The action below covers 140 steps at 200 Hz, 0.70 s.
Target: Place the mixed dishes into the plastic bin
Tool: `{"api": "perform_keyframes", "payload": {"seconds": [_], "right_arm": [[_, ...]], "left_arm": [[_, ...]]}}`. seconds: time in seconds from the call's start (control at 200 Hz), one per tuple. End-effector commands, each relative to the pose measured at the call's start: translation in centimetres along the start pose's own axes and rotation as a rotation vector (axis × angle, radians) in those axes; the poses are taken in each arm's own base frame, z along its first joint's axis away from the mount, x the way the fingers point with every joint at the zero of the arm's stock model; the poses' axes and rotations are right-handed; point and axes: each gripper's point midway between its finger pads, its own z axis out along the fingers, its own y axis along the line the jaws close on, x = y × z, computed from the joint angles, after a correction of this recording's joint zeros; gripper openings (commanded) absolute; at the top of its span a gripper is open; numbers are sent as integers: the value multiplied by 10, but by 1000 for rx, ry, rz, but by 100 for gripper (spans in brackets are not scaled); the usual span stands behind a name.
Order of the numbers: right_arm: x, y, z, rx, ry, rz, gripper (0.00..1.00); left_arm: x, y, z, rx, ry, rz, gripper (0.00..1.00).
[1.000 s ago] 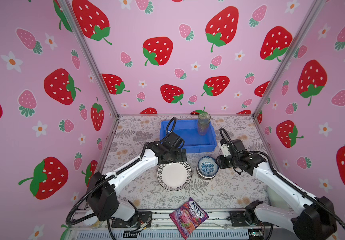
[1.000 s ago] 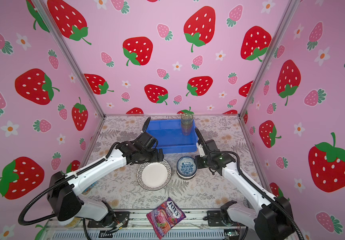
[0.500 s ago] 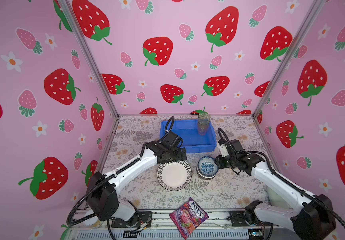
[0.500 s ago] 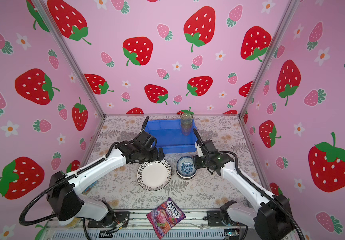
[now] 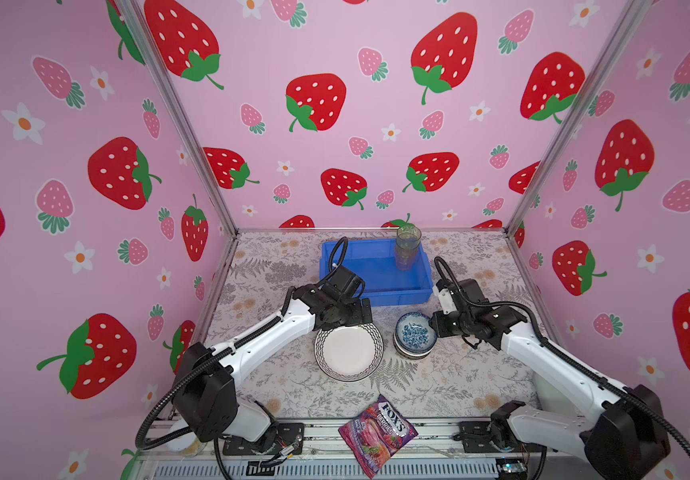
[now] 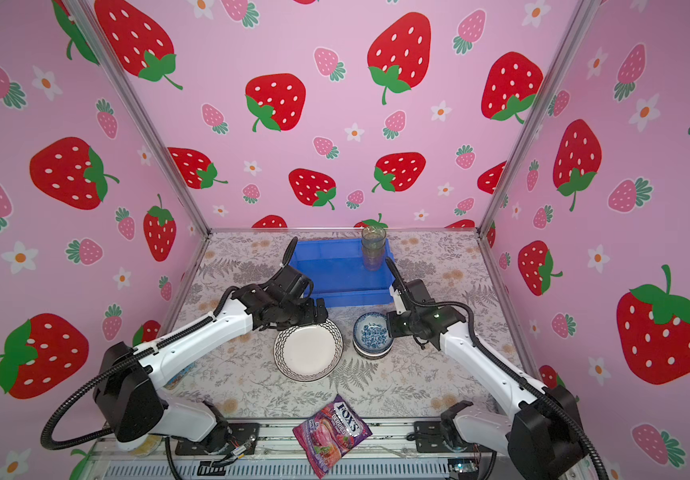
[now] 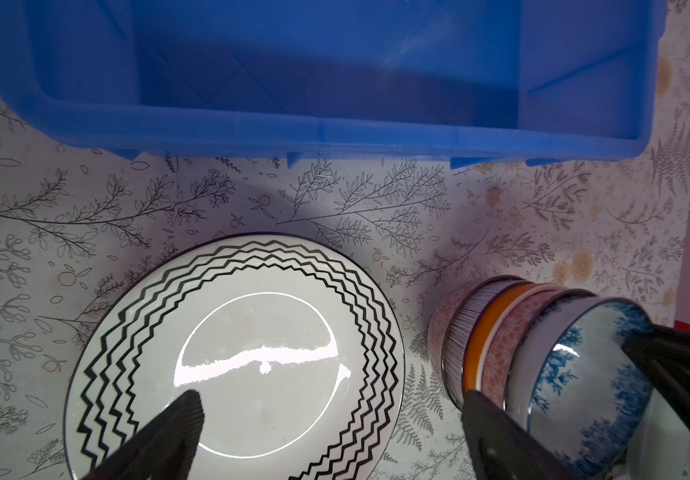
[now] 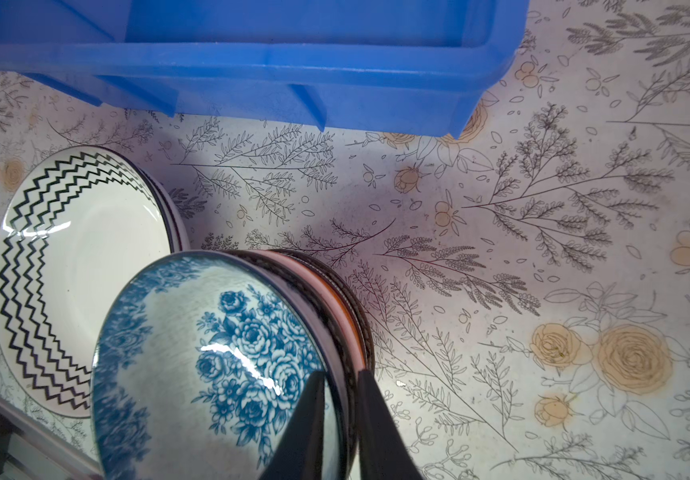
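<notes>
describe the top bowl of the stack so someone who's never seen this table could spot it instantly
Find the blue bin at the back of the table; in front of its right corner, beside the zigzag-rimmed plate, stands a stack of small bowls. The top bowl is white inside with blue roses, unlike the striped, orange and pink ones beneath, and the right tool grips its rim.

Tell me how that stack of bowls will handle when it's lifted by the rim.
The bowl stack looks like glazed ceramic, so it is probably heavy for its size and breakable. Its shine suggests the rim may slip in the right hand's pinch. Several bowls sit nested, so a rim grip may lift only the upper ones or tilt the rest.
</notes>
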Motion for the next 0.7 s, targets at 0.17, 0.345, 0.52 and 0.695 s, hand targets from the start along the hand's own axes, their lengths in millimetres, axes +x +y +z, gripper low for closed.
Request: {"api": "perform_keyframes", "payload": {"seconds": [0.17,0.345,0.52,0.695], "right_arm": [[-5,7,-7,-25,-23,13,11],[-8,10,-9,-40,-29,21,6],[-12,12,-12,-44,-35,30,1],[-19,15,-18,-49,-50,37,0]], "left_arm": [[0,0,-5,18,-12,-23,100],[2,1,-6,25,-12,-30,100],[3,0,-8,36,-12,-36,100],[5,-1,-8,44,-2,-40,100]]}}
